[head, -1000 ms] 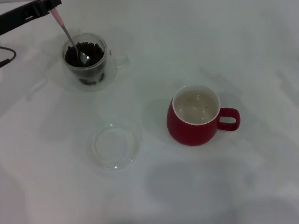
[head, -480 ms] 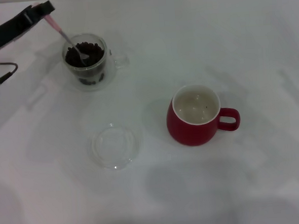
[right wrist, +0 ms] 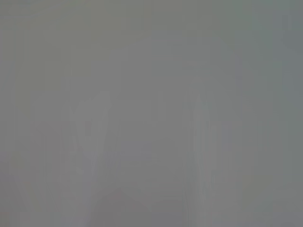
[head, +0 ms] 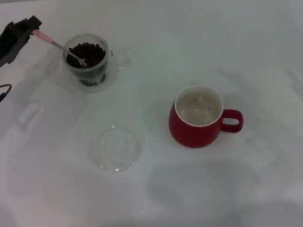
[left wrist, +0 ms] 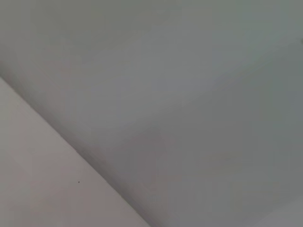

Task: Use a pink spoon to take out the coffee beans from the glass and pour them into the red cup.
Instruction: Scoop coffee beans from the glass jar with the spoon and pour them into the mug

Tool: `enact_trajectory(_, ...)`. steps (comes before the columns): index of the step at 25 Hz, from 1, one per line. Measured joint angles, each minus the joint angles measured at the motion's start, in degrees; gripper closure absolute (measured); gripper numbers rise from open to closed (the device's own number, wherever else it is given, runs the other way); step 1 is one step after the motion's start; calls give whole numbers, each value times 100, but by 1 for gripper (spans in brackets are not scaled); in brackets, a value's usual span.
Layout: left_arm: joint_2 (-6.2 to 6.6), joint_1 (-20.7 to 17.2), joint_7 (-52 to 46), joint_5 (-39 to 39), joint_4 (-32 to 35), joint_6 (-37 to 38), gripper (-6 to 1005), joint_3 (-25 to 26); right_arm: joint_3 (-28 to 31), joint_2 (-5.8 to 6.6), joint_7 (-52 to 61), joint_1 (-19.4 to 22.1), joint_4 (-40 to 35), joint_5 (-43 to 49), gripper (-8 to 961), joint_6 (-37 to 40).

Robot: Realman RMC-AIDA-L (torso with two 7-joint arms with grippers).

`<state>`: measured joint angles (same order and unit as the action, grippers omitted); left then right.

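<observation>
In the head view, the left gripper [head: 33,25] reaches in from the far left edge, its fingers closed on the end of the pink spoon [head: 60,46]. The spoon slants from that grip down toward the right, over the rim of the glass [head: 88,61], so that its shiny bowl lies in the coffee beans [head: 88,51] heaped inside. The glass stands on the white bench [head: 214,37] at the far left, its clear handle pointing right. The red cup [head: 197,118] sits well apart from it, nearer and to the right, upright, its cream inside showing and its loop handle turned right. A flat clear saucer [head: 116,148] lies on the bench nearer than the glass and left of the red cup, touching neither. The right arm does not appear in this view. The left wrist view shows only plain pale surfaces, with no task thing in it. The right wrist view is a uniform grey blur, so the state of the right arm's fingers cannot be told.
</observation>
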<state>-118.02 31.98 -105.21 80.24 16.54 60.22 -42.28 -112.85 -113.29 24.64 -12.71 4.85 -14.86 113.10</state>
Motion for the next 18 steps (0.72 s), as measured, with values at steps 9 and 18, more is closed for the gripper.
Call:
enact_trajectory(9, -18, -334, -151, -525, -56, 331, 862, -2, 0, 45, -8, -47, 104, 0, 208, -50)
enact_trajectory(18, -41, -564, -40, -848, -64, 710, 862, 0, 0, 103, -12, -110, 104, 0, 208, -97)
